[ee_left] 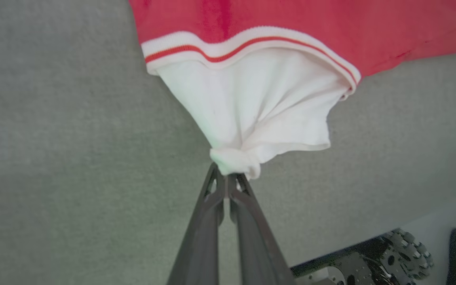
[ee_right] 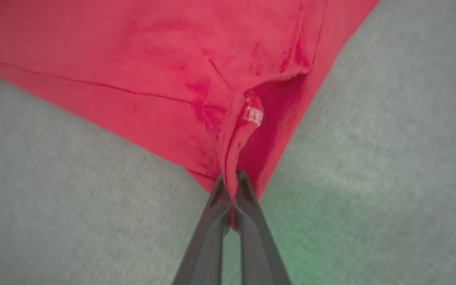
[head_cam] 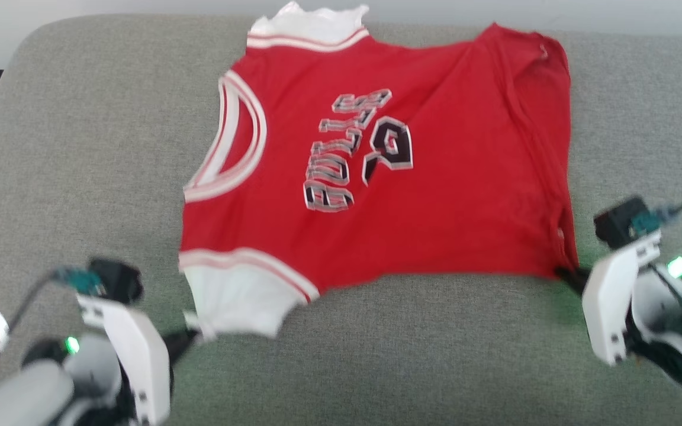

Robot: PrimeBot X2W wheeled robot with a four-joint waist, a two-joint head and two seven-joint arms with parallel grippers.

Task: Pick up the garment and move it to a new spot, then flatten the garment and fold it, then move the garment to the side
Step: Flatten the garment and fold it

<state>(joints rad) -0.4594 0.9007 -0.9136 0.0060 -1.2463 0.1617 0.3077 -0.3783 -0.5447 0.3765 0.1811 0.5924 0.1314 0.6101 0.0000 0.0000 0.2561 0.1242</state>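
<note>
Near left, grips a bunched white corner of the garment (head_cam: 412, 195) with the left hand (ee_left: 227, 178), fingers pressed together. Near right, pinches the red hem corner in the right hand (ee_right: 232, 184), equally tight. Beyond, lies spread front-up on the grey padded surface (head_cam: 80, 148), lettering showing.

Head cam high, facing down; wrist cams close-up over grey padded surface (ee_left: 54, 118), sharing corners of red sleeveless jersey (head_cam: 436, 207) (head view's lower left, lower right).

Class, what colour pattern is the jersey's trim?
The jersey trim is white with a thin red stripe, clearest in the left wrist view.
</note>
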